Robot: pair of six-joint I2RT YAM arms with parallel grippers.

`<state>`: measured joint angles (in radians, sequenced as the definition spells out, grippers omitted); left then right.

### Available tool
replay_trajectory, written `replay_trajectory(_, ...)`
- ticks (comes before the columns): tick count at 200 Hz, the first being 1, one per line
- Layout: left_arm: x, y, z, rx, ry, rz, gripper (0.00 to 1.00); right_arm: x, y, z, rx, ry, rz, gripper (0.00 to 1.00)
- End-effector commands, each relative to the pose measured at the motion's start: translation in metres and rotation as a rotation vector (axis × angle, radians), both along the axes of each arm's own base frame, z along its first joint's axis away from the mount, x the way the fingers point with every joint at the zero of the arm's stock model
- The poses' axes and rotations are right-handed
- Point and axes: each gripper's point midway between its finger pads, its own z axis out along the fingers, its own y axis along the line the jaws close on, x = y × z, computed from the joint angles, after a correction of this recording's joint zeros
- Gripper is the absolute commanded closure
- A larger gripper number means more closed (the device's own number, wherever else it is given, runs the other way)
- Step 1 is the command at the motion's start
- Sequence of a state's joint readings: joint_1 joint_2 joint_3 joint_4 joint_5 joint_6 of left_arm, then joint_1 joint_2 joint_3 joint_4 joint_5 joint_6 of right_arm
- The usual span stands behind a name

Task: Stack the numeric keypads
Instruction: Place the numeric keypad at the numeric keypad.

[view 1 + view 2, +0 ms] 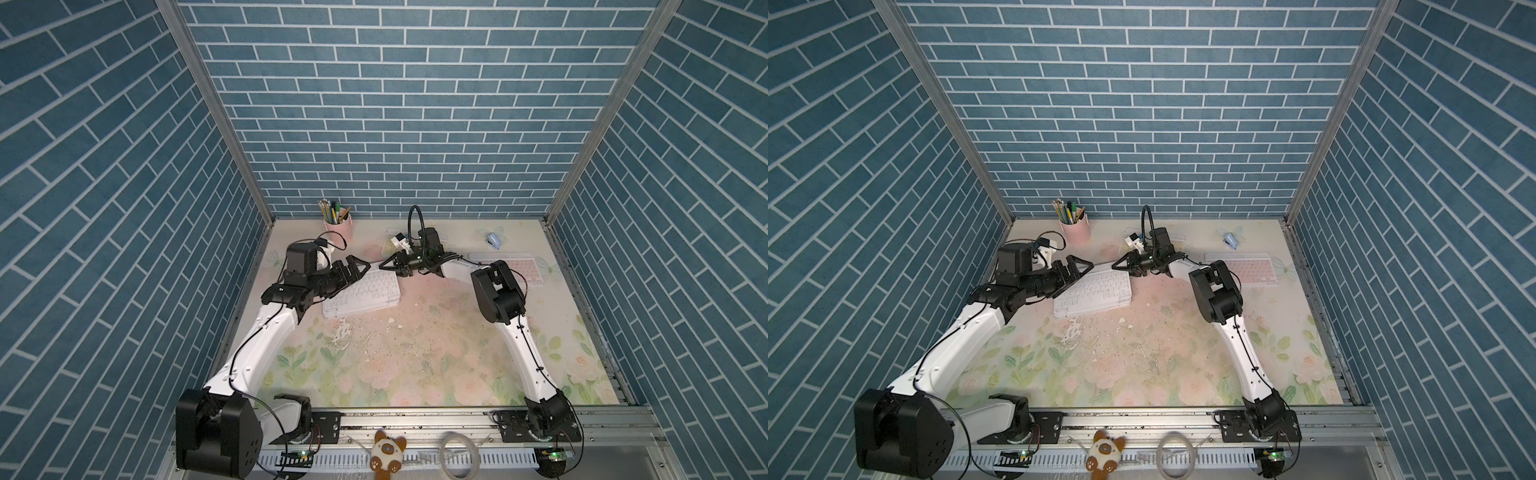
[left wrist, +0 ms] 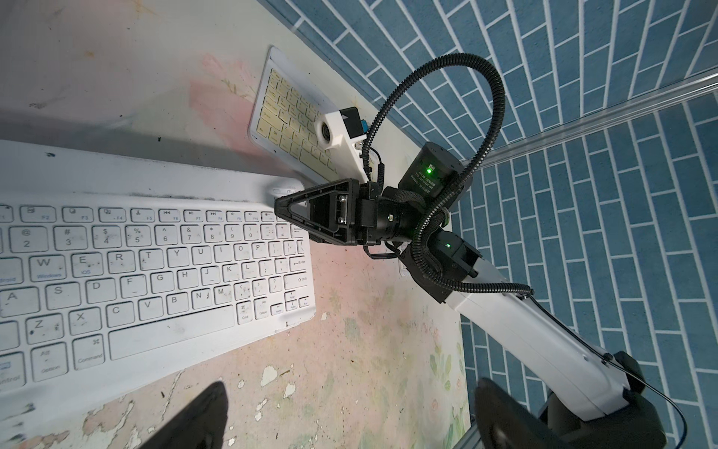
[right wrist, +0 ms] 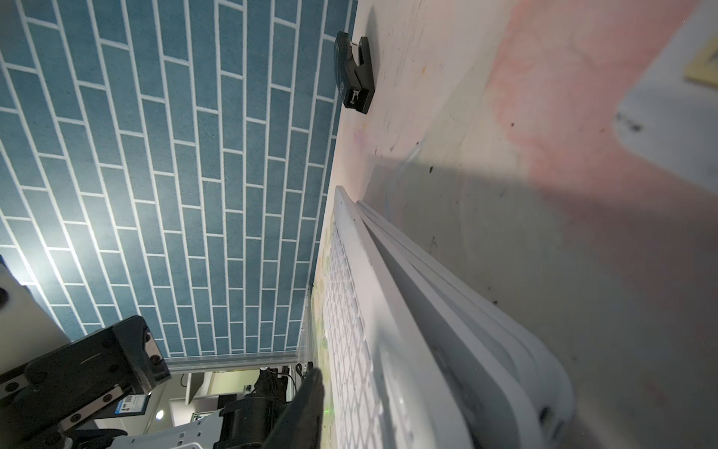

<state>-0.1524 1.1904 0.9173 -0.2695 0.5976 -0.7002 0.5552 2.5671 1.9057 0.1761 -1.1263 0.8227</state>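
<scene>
A stack of white keypads (image 1: 361,296) lies at ten o'clock on the table (image 1: 436,365), seemingly three deep, though the edges blur. Still to be added are the pink keypad (image 1: 530,270) at two o'clock and the yellow keypad (image 2: 285,116) at twelve. The left gripper (image 1: 358,269) hovers over the stack's far-left corner, jaws spread and empty. The right gripper (image 1: 388,266) sits at the stack's far-right corner, jaws parted, gripping nothing.

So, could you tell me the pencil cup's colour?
Pale pink; the pencil cup shows best in a top view.
</scene>
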Motion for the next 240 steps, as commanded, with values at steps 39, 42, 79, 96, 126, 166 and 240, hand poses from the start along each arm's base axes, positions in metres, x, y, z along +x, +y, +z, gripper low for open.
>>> replay_trajectory(39,0.001,0.001,-0.003,-0.011,-0.004,0.0,0.0,-0.001,-0.012,0.017,-0.122,-0.152,0.045,0.56)
replay_trajectory(42,0.001,0.001,-0.003,-0.012,-0.003,0.0,0.0,-0.001,-0.012,0.016,-0.13,-0.154,0.045,0.56)
replay_trajectory(79,0.002,0.0,-0.003,-0.013,-0.006,-0.001,0.01,0.002,-0.02,0.007,-0.231,-0.199,0.049,0.54)
replay_trajectory(96,0.002,0.0,-0.002,-0.012,-0.008,0.001,0.01,0.004,-0.021,0.007,-0.265,-0.225,0.042,0.52)
replay_trajectory(126,0.003,-0.001,-0.002,-0.009,-0.01,0.001,0.0,0.012,-0.024,0.013,-0.298,-0.27,0.021,0.46)
replay_trajectory(166,0.004,-0.002,-0.001,0.001,-0.014,-0.003,0.0,0.023,-0.032,0.022,-0.35,-0.326,-0.026,0.33)
replay_trajectory(240,0.013,-0.02,0.008,0.087,-0.042,-0.044,0.01,0.036,-0.074,0.083,-0.384,-0.431,-0.156,0.01)
